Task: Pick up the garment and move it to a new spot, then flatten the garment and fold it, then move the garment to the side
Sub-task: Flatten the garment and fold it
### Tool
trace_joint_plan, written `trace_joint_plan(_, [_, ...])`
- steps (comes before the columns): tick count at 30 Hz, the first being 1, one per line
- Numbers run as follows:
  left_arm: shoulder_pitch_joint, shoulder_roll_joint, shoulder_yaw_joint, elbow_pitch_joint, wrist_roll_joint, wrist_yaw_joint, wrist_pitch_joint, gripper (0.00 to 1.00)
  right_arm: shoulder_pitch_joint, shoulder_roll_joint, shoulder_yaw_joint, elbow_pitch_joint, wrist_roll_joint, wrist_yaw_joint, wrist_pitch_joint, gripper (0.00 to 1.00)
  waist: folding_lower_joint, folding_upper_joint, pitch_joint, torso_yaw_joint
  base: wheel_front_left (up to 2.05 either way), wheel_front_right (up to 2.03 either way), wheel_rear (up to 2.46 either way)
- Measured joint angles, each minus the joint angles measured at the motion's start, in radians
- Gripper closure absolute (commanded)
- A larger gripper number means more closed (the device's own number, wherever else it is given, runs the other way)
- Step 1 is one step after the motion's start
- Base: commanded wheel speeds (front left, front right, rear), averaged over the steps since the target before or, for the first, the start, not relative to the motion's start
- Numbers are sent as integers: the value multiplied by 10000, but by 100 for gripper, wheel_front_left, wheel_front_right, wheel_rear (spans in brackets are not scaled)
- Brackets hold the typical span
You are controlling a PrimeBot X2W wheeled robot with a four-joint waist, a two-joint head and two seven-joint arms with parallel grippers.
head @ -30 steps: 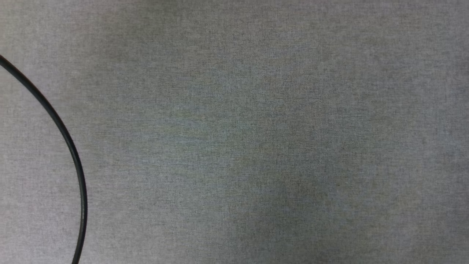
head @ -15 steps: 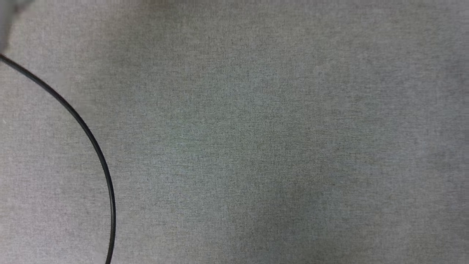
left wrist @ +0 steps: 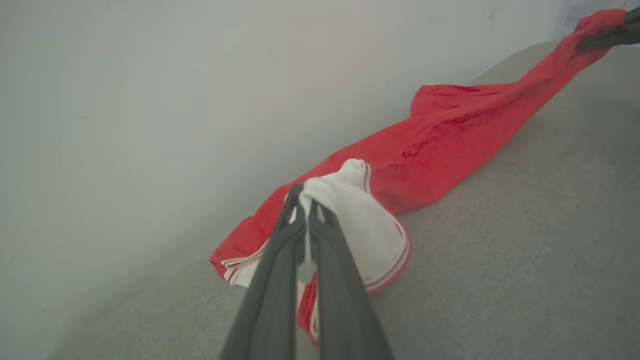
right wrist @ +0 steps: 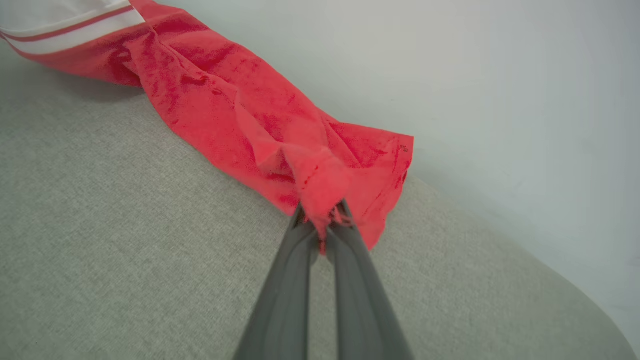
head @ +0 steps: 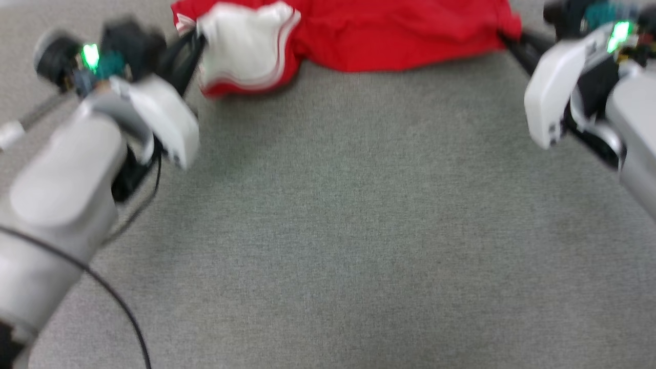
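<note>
We hold the shirt [head: 389, 36] at both ends: our left gripper [left wrist: 302, 200] is clamped on the white sleeve, and our right gripper [right wrist: 322, 220] is pinched on a bunched red end. The shirt stretches between them along the far edge of the grey surface [head: 348, 230], just beside the pale wall [left wrist: 150, 100] past the fingertips. Behind both grippers, toward us, the surface runs wide. The wrist views show the wall and both grips. The blurred head view shows a black cable [head: 118, 302] behind the left arm.
</note>
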Motion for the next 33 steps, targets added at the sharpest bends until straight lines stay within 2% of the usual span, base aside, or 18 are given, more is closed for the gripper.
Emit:
trace_joint_plan(6, [2736,899,-205,-1559,-531,775,6,100,1561,-738,520,-410,752,-2,-384,100,-1,0,-921,-92,0,0,0])
trace_joint_plan(10, [4349,1501,-456,-2784,-782,1498,148,100,2543,-1009,748,-704,1241,0,-614,100,-1,0,-1456,-138,0,0,0])
trace_joint_plan(19, [7463,2364,-915,-5183,-1609,3164,397,100,4647,-1850,1049,-1519,1837,0,-876,100,-2,0,-2545,-149,0,0,0])
trace_joint_plan(24, [9098,2650,-943,-5960,-2257,3985,249,100,6087,-2297,1074,-1933,1965,0,-1129,100,-3,0,-3106,-187,0,0,0])
trace_joint_plan(30, [10556,2704,-692,-6550,-3007,4631,79,100,7747,-2821,541,-2583,2205,0,-1373,100,-3,0,-3668,-150,0,0,0])
trace_joint_plan(33, [11188,2740,-573,-6832,-3187,4761,12,100,8570,-3058,247,-2926,2165,0,-1369,100,-3,1,-3813,-144,0,0,0])
